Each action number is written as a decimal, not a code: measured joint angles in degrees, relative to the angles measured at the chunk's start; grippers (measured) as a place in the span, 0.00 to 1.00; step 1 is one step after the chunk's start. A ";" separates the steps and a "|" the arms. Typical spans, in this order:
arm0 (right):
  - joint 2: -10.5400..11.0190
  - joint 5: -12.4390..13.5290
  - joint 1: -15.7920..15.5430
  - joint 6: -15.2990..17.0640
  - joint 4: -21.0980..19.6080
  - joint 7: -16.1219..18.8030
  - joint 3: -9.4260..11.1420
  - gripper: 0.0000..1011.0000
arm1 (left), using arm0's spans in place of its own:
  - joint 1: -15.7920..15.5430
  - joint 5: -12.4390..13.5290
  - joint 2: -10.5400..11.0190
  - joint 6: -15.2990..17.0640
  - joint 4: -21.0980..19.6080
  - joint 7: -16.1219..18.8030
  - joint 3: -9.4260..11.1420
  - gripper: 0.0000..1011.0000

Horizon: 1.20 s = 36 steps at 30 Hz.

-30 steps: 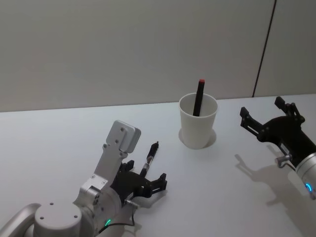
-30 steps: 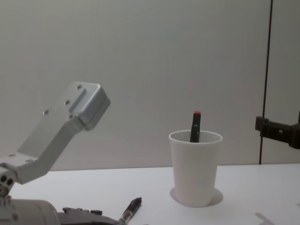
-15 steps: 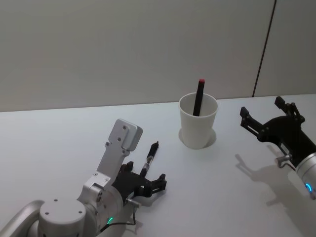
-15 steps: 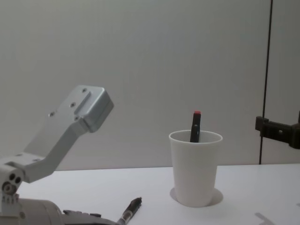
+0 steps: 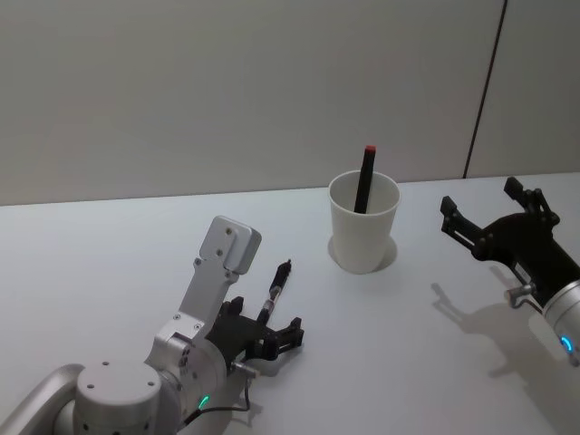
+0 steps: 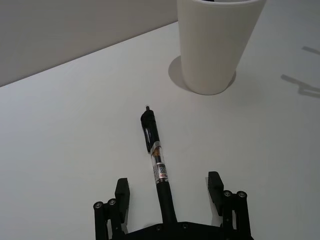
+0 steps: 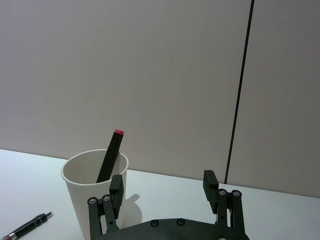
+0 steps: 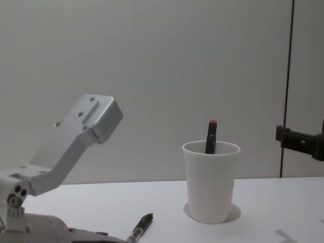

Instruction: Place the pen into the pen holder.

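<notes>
A black pen (image 5: 275, 292) with a clear middle lies flat on the white table, left of the pen holder (image 5: 363, 222), a white paper cup. A second dark pen with a red end (image 5: 365, 177) stands inside the cup. My left gripper (image 5: 267, 317) is low over the table and open. The lying pen's (image 6: 156, 160) writing end runs between its two fingers, touching neither, while the cup (image 6: 217, 45) stands beyond the pen's clicker end. My right gripper (image 5: 480, 198) hangs open to the right of the cup, facing it (image 7: 92, 192), with nothing in it.
A grey wall stands behind the table, with a dark vertical seam (image 5: 485, 86) at the right. White tabletop (image 5: 109, 263) spreads to the left of the pen and in front of the cup.
My left arm's wrist has shifted slightly, and the gripper stays open around the pen's writing end. The pen, the cup and the right arm have not moved.
</notes>
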 joint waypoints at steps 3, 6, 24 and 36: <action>0.00 0.00 0.00 0.00 0.00 0.00 0.00 0.99 | -0.04 -0.03 -0.09 0.13 0.03 0.11 -0.03 0.93; 0.00 0.00 0.00 0.00 0.00 0.00 0.00 0.99 | -0.06 -0.06 -0.18 0.22 0.06 0.19 -0.06 0.86; 0.00 0.00 0.01 0.00 0.00 0.00 0.00 0.99 | -0.13 -0.17 -0.36 0.64 0.14 0.41 -0.11 0.34; 0.00 0.00 0.00 0.00 0.00 0.00 0.00 0.99 | -0.13 -0.18 -0.42 0.75 0.17 0.47 -0.11 0.13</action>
